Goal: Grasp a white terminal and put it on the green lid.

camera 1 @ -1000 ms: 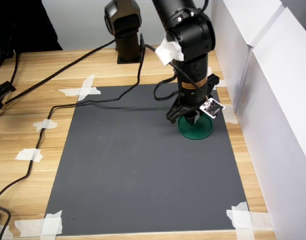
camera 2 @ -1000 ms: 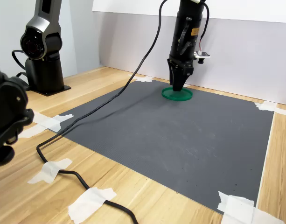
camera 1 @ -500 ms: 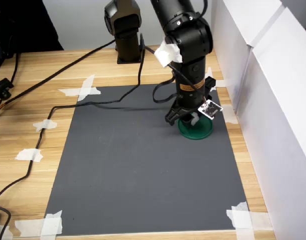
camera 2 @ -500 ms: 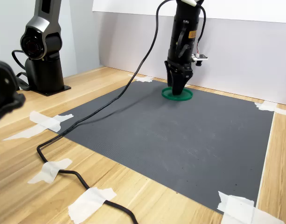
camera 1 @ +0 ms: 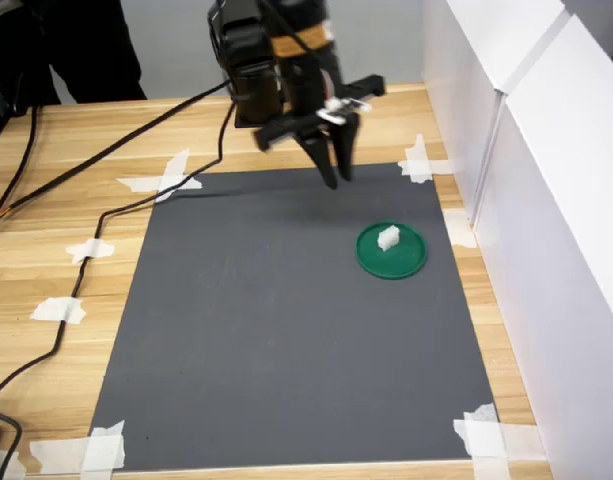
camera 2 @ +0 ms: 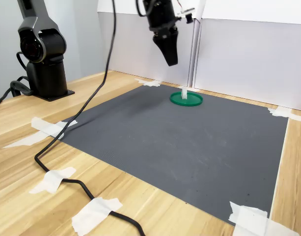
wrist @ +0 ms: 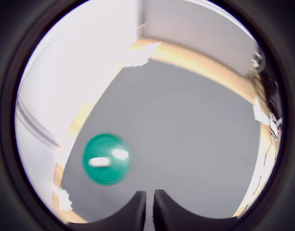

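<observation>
Placement looks finished to me: the tiny white ridged plastic terminal [camera 1: 388, 238] sits on the flat round dark-green plastic lid [camera 1: 410, 262], roughly at its middle, and stands upright in the second exterior view, where it rises as a short post [camera 2: 184, 93] above the disc [camera 2: 191, 101]. My black two-fingered gripper [camera 1: 336, 172] hangs well apart from it, raised above the dark grey mat [camera 1: 266, 340] near the mat's far edge, with the terminal lying toward the first exterior view's lower right of the fingertips. In the wrist view the two fingertips [wrist: 137, 204] stand nearly pressed together with only a thin slit between them and nothing held, and the blurred green lid [wrist: 107, 159] sits off to one side.
</observation>
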Available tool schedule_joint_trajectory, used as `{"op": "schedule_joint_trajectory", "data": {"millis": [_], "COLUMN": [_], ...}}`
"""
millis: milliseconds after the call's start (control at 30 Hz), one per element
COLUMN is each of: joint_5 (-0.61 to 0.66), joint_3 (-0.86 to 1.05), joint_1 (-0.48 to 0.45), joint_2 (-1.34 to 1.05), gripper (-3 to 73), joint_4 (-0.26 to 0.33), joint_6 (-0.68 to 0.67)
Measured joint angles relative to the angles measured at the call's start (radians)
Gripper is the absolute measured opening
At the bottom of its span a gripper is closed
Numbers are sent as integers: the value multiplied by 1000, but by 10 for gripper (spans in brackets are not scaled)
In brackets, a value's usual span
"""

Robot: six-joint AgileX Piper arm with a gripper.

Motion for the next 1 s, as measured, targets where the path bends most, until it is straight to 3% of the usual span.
{"op": "schedule_joint_trajectory", "data": {"millis": [233, 467, 733, 1000], "joint_5": [-348, -666, -704, -700], "joint_3": [327, 632, 821, 825], "joint_1": [-265, -338, -338, -338], "joint_2": [-354, -674, -915, -1052], "gripper": [-14, -16, -16, -16], "joint_4": [-62, -50, -30, 15], "joint_6": [3, 4, 6, 22]}}
